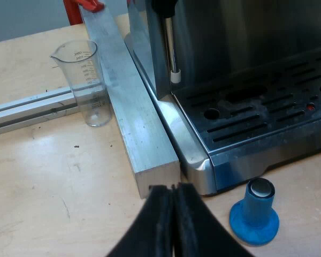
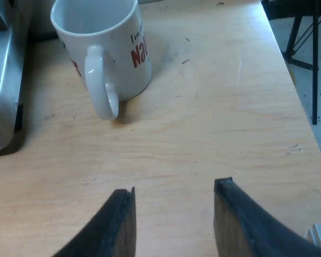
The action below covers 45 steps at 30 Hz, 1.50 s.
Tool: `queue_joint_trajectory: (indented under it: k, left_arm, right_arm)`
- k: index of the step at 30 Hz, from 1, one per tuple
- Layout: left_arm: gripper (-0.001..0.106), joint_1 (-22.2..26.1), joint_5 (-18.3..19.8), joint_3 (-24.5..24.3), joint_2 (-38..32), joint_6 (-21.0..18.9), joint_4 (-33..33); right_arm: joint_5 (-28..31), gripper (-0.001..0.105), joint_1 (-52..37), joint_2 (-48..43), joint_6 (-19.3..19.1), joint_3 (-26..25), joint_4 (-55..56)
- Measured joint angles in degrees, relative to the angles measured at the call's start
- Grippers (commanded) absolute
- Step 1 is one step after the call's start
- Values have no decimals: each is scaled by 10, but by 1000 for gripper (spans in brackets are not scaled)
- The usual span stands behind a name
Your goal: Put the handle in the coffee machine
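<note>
My left gripper (image 1: 173, 188), shut and empty, sits at the espresso machine's (image 1: 246, 69) front corner. My right gripper (image 2: 174, 190), wide open and empty, is by its side. I cannot tell where the holder is. Reaching could bump the blue tamper (image 1: 255, 211) or mug (image 2: 104, 43).

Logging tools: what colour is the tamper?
The tamper is blue; left wrist view shows it best.

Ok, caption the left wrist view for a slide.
Shut left tool above the table, near a blue tamper, the espresso machine and a measuring glass.
</note>
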Motion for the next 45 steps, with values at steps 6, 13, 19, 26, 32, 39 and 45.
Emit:
queue_joint_trajectory:
  k: [6,13,19,26,32,39,45]
  left_arm:
    - [1,2,0,0,0,0,0]
    - [1,2,0,0,0,0,0]
    - [1,2,0,0,0,0,0]
    - [1,2,0,0,0,0,0]
    - [1,2,0,14,0,0,-27]
    - [1,0,0,15,0,0,-28]
    - [1,-2,0,13,0,0,-23]
  right_arm:
    - [0,37,0,0,0,0,0]
    - [0,37,0,0,0,0,0]
    - [2,37,0,0,0,0,0]
    - [3,37,0,0,0,0,0]
    - [3,37,0,0,19,0,0]
    - [3,37,0,0,22,0,0]
    - [3,37,0,0,22,-2,12]
